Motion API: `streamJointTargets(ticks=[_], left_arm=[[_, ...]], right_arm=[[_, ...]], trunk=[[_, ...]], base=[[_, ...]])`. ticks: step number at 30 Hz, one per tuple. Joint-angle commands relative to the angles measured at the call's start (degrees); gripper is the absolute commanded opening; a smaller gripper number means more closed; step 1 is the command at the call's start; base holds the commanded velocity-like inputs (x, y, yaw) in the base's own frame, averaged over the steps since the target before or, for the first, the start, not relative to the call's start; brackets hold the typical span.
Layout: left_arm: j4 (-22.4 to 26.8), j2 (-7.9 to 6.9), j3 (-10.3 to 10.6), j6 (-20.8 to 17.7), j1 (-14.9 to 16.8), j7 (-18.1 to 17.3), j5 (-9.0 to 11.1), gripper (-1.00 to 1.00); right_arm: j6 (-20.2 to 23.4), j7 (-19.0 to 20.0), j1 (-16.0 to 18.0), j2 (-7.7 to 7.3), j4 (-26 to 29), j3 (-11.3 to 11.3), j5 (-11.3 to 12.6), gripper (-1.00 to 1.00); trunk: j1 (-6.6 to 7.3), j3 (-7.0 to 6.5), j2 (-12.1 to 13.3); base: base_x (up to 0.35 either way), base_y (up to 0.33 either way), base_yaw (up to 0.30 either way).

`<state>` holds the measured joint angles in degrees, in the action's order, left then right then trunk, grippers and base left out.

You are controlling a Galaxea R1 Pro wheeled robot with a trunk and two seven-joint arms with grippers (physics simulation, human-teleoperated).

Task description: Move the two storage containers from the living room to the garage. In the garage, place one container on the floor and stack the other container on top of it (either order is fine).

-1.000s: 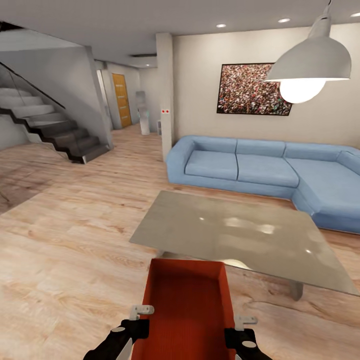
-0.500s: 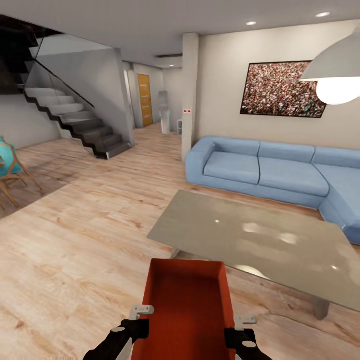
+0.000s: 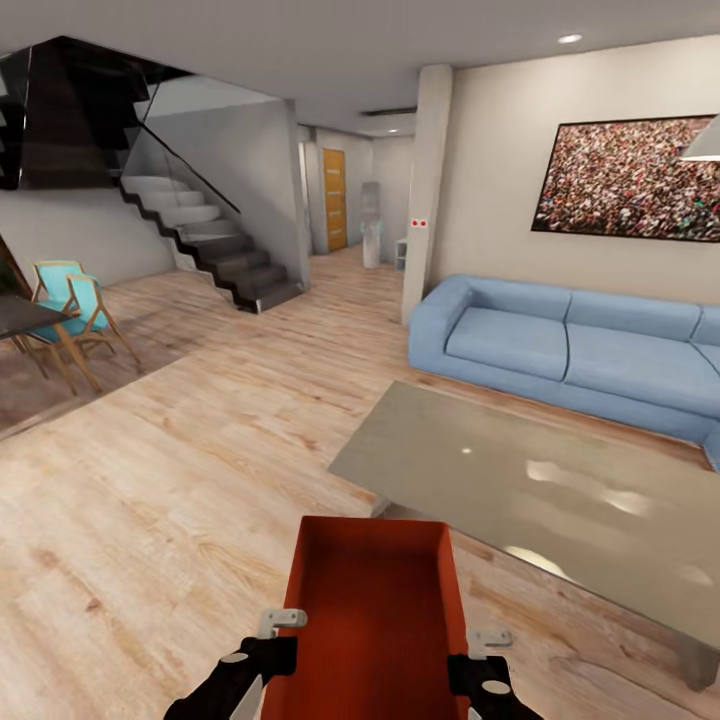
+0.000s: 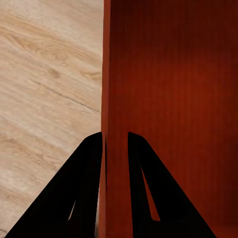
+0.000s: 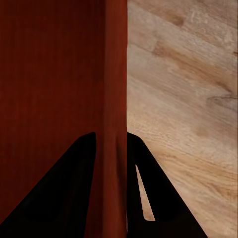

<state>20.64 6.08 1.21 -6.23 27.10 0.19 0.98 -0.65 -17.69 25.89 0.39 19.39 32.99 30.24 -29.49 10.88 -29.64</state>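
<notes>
I carry one orange-red storage container [image 3: 375, 620] low in front of me over the light wood plank floor of the living room. My left gripper [image 3: 268, 655] is shut on its left wall, and the left wrist view has that wall [image 4: 106, 99] pinched between the two black fingers [image 4: 84, 183]. My right gripper [image 3: 478, 668] is shut on the right wall, the rim [image 5: 115, 89] standing between its fingers [image 5: 144, 188]. The bin is open-topped and empty inside.
A low grey coffee table [image 3: 540, 490] stands close ahead on the right, with a blue sofa [image 3: 560, 345] behind it. Open wood floor [image 3: 200, 440] leads left toward a staircase [image 3: 215, 245] and a hallway with a wooden door [image 3: 334, 198]. Turquoise chairs [image 3: 75, 310] sit at far left.
The whole view has swung left: sofa, table and lamp slid right, and the chairs came into sight. The container and both grippers hold the same place in the picture.
</notes>
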Motion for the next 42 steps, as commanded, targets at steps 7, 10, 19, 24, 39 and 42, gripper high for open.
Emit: streamJointTargets(ticks=[7, 10, 19, 24, 39, 42], left_arm=[[0.28, -0.11, -0.42, -0.39, 0.05, 1.04, -0.81, -1.0], [0.28, -0.11, -0.42, -0.44, 0.05, 1.04, -0.81, -1.0], [0.28, -0.11, -0.42, -0.45, 0.05, 1.04, -0.83, -1.0], [0.28, -0.11, -0.42, -0.44, 0.05, 1.03, -0.81, -1.0], [0.28, -0.11, -0.42, -0.36, 0.05, 1.03, -0.81, -1.0], [0.28, -0.11, -0.42, -0.38, 0.05, 1.02, -0.83, -1.0]], right_arm=[[-0.14, -0.5, 0.04, -0.74, -0.15, 0.14, 0.7, -1.0], [-0.14, -0.5, 0.04, -0.74, -0.15, 0.14, 0.7, -1.0], [-0.14, -0.5, 0.04, -0.74, -0.15, 0.14, 0.7, -1.0], [-0.14, -0.5, 0.04, -0.74, -0.15, 0.13, 0.7, -1.0], [-0.14, -0.5, 0.04, -0.74, -0.15, 0.14, 0.7, -1.0], [-0.14, -0.5, 0.04, -0.74, -0.15, 0.14, 0.7, -1.0]], trunk=[[-0.02, 0.1, -0.09], [-0.02, 0.1, -0.09], [-0.02, 0.1, -0.09], [-0.02, 0.1, -0.09], [-0.02, 0.1, -0.09], [-0.02, 0.1, -0.09]], base=[[0.0, 0.0, 0.271], [0.0, 0.0, 0.271], [0.0, 0.0, 0.271], [0.0, 0.0, 0.271], [0.0, 0.0, 0.271], [0.0, 0.0, 0.271]])
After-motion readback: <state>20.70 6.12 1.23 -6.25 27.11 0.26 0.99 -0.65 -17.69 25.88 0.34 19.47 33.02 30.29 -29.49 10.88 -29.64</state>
